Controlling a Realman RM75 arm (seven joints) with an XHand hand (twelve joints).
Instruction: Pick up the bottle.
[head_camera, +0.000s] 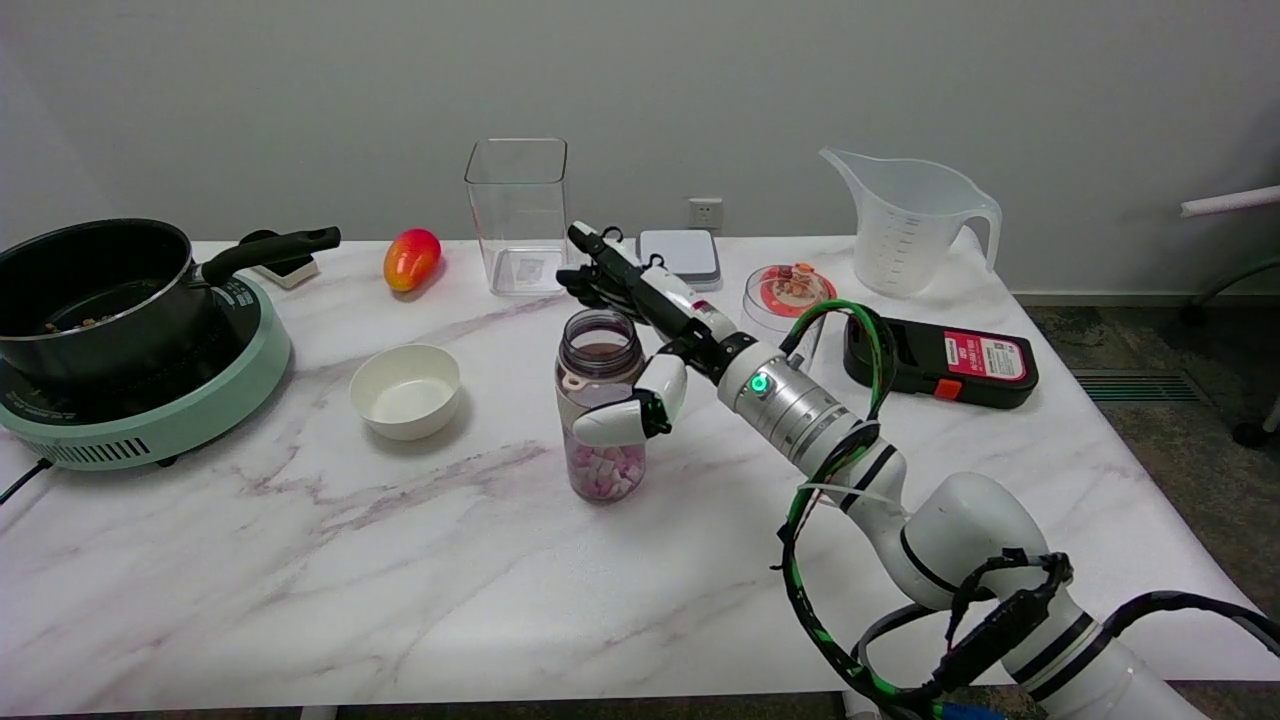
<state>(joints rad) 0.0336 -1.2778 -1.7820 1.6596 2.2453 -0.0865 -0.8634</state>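
The right hand (640, 335) stands wide at the open-topped clear plastic bottle (601, 418) with pink and white pieces inside, thumb on its front and fingers reaching behind, not yet closed. The bottle stands upright mid-bench (300, 580), the small white bowl (406, 390) near at nine o'clock. I judge this the grasping step; next the fingers must close firmly before lifting.

The pot (90, 285) and cooker (150, 410) run off the left edge (contents unclear); the hand (640, 330) covers the bottle's (600, 420) far side.
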